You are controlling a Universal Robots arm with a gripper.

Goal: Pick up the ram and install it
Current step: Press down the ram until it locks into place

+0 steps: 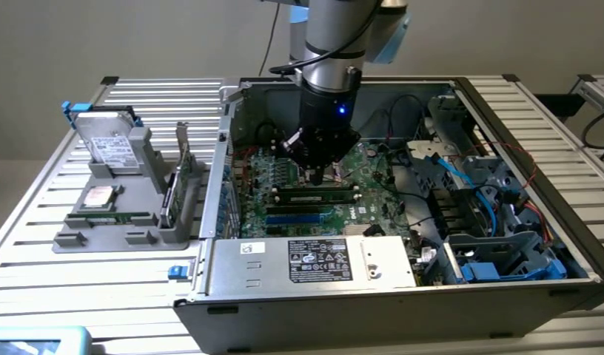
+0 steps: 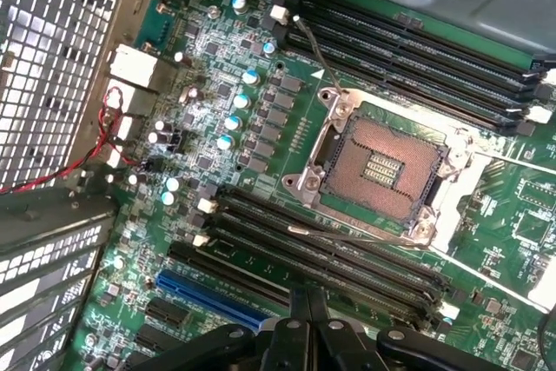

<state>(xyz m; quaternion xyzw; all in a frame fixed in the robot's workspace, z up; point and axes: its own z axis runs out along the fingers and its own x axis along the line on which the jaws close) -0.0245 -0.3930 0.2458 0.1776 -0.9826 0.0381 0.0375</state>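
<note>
Inside the open computer case [image 1: 401,296], over the motherboard [image 1: 282,214], the gripper [image 1: 317,180] stood with its fingers pressed together and nothing between them, tips just above the ram [image 1: 317,197], which lay along a memory slot [image 1: 300,209] near the board's middle. To seat it well, I judged the push should go straight down and evenly along the stick, with both end latches checked. The black label [image 1: 319,260] on the power supply [image 1: 381,268] carried print and logos too small to read.
</note>
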